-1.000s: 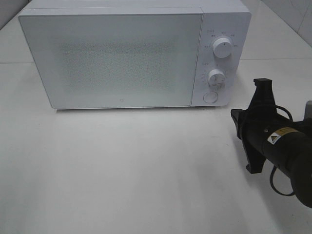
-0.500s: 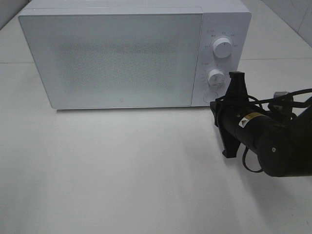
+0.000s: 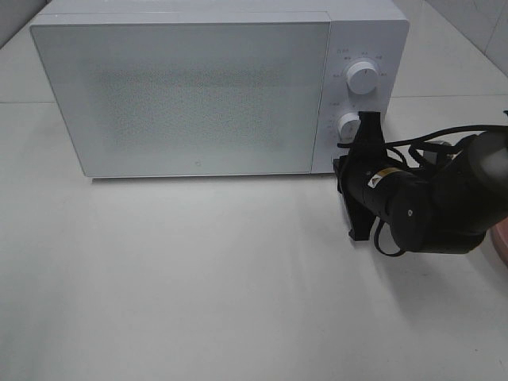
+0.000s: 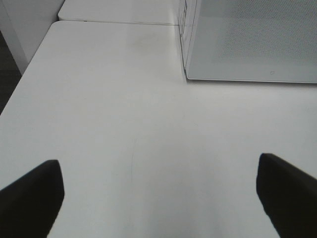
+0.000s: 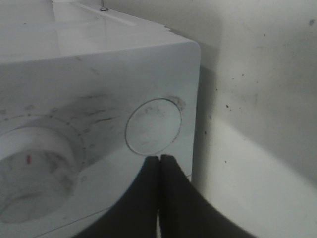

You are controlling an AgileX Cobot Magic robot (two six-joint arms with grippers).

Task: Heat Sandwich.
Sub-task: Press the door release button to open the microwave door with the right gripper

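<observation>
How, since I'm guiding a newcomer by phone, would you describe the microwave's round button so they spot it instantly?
Find the white microwave on the table, then the control panel right of its door. Below the two raised knobs sits the round button, near the shut right gripper. Unlike the knobs it is flat, with no pointer line.

We count two grippers: the right gripper (image 5: 159, 159) and the left gripper (image 4: 159, 196). We count one microwave (image 3: 190, 95). On it we count two dials (image 3: 363, 79), the lower one (image 3: 350, 125) just beside the right jaws, and one round button (image 5: 153, 124) right at their tips. We count one table (image 3: 198, 302), showing between the left jaws. We count one plate (image 3: 500, 242), only its edge in view, behind the right jaws.
</observation>
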